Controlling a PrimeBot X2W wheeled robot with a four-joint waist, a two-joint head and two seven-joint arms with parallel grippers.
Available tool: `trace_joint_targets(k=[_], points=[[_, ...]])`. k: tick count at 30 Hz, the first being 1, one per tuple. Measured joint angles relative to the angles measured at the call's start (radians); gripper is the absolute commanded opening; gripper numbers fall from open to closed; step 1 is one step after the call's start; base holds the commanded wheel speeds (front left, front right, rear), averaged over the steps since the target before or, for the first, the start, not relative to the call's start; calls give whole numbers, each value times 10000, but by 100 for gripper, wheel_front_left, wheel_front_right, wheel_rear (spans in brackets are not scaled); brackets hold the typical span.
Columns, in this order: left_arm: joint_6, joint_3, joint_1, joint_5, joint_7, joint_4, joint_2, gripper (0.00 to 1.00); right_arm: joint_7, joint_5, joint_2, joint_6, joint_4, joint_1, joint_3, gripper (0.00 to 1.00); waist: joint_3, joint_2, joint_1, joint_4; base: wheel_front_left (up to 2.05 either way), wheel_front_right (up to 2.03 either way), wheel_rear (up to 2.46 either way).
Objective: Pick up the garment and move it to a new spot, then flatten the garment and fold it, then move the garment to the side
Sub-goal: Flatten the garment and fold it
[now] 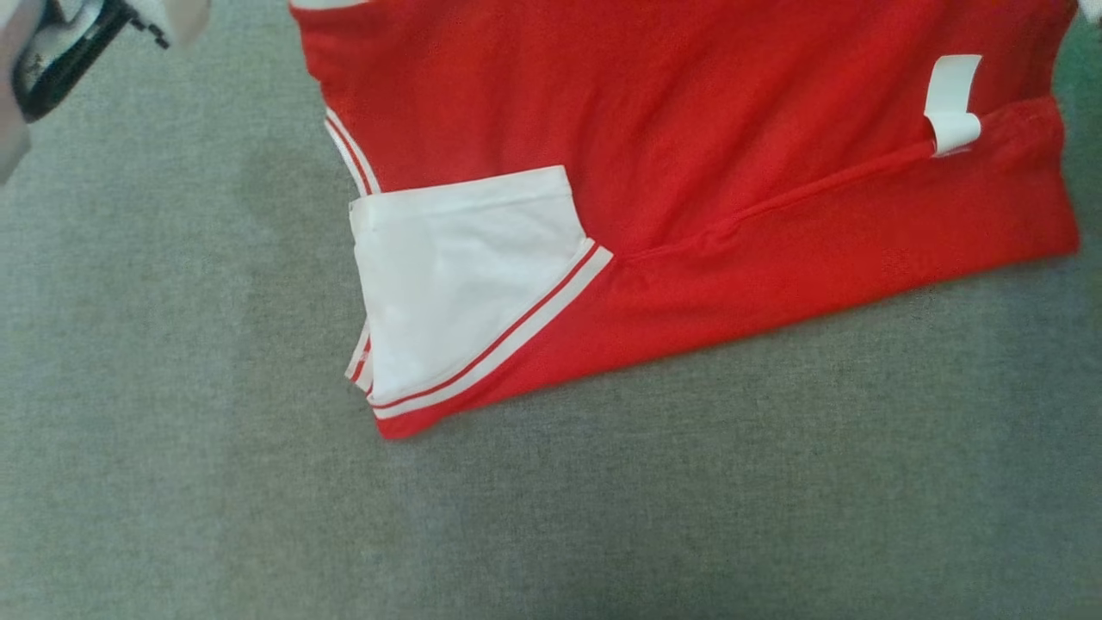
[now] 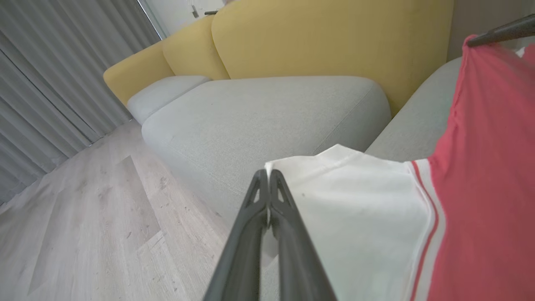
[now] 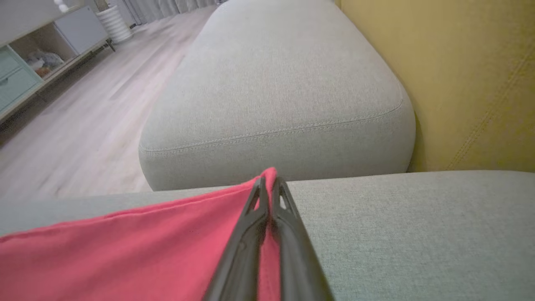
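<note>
From the head camera I see the red garment spread across the far part of the grey seat cushion, its lower hem running at a slant over the cushion. A folded sleeve, white with a red-and-white striped cuff, lies on top of the red body toward the cushion's left side. A white care label curls up from a seam toward the cushion's right side. My left forearm shows blurred over the cushion's far left corner, clear of the cloth there. Along my left wrist, the left gripper has its two dark fingers pressed together with no gap. A corner of a white sleeve is pinched right at their tips. That sleeve fans out from the tips, past its striped band, into the red body, with the cushion's front edge just behind it. Along my right wrist, the right gripper is likewise fully closed, and a red corner of the garment pokes up between and just past its tips. The red cloth drapes back from that pinch over the cushion toward my wrist. Beyond the cushion I can see a second grey seat pad and the yellow backrest.
</note>
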Motion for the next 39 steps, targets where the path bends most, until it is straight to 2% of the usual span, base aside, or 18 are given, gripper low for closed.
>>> trace_joint_targets(k=[5, 9, 12, 16, 23, 28, 31, 32, 33, 34, 35, 36, 37, 39], points=[[0, 6, 318, -240, -186, -305, 17, 0, -286, 347, -393, 0, -525, 558, 33, 0, -285, 0, 0, 69, 0, 0, 0], [8, 2, 1250, -495, -259, -865, 257, 0, -589, 506, -729, 0, -823, 1459, 167, 0, -584, 0, 0, 134, 0, 0, 0], [219, -4, 2115, -650, -240, -1593, 560, 0, -802, 508, -922, 0, -903, 2058, 332, 0, -862, 0, -1, 169, 0, 0, 0], [813, -8, 3207, -941, 10, -2959, 1035, 0, -1204, 407, -1062, 0, -922, 2636, 431, 0, -1181, 0, -1, 226, 0, 0, 0], [2276, -17, 4986, -1058, 92, -5381, 2029, 0, -2207, 240, -1085, 0, -1078, 3520, 504, 0, -1584, 1, -2, 362, 0, 0, 0], [3129, -17, 6048, -1058, 31, -6548, 2171, 0, -2479, 157, -1112, 0, -1062, 4056, 545, 0, -1683, 0, -1, 449, 0, 0, 0], [3444, -15, 6571, -1060, -10, -6830, 2148, 0, -2568, 157, -1101, 0, -999, 4190, 537, 0, -1717, 0, 0, 484, 0, 0, 0], [3542, -15, 6742, -1062, -46, -6878, 2128, 0, -2642, 157, -1087, 0, -986, 4240, 537, 4, -1728, 0, -1, 493, 0, 0, 0], [3626, -15, 6905, -1062, -111, -6884, 2107, 0, -2654, 157, -1068, 0, -966, 4291, 535, 24, -1735, 0, -1, 496, 0, 0, 0], [3687, -13, 7056, -1078, -190, -6870, 2073, 0, -2656, 157, -1045, 0, -915, 4335, 525, 36, -1746, 0, 0, 496, 0, 0, 0], [3716, -13, 7189, -1106, -265, -6838, 1998, 0, -2669, 159, -1020, 0, -863, 4395, 502, 80, -1766, 0, 1, 498, 0, 0, 0], [3718, -13, 7310, -1101, -272, -6792, 1904, 0, -2702, 176, -991, 0, -840, 4481, 466, 93, -1791, 0, 1, 499, 0, 0, 0], [3718, -13, 7310, -1101, -272, -6792, 1904, 0, -2702, 176, -991, 0, -840, 4481, 466, 100, -1791, 0, 1, 499, 0, 0, 0], [3804, -12, 7509, -1099, -380, -6652, 1697, 0, -2744, 203, -968, 0, -769, 4661, 424, 100, -1846, 0, 0, 483, 0, 0, 0]])
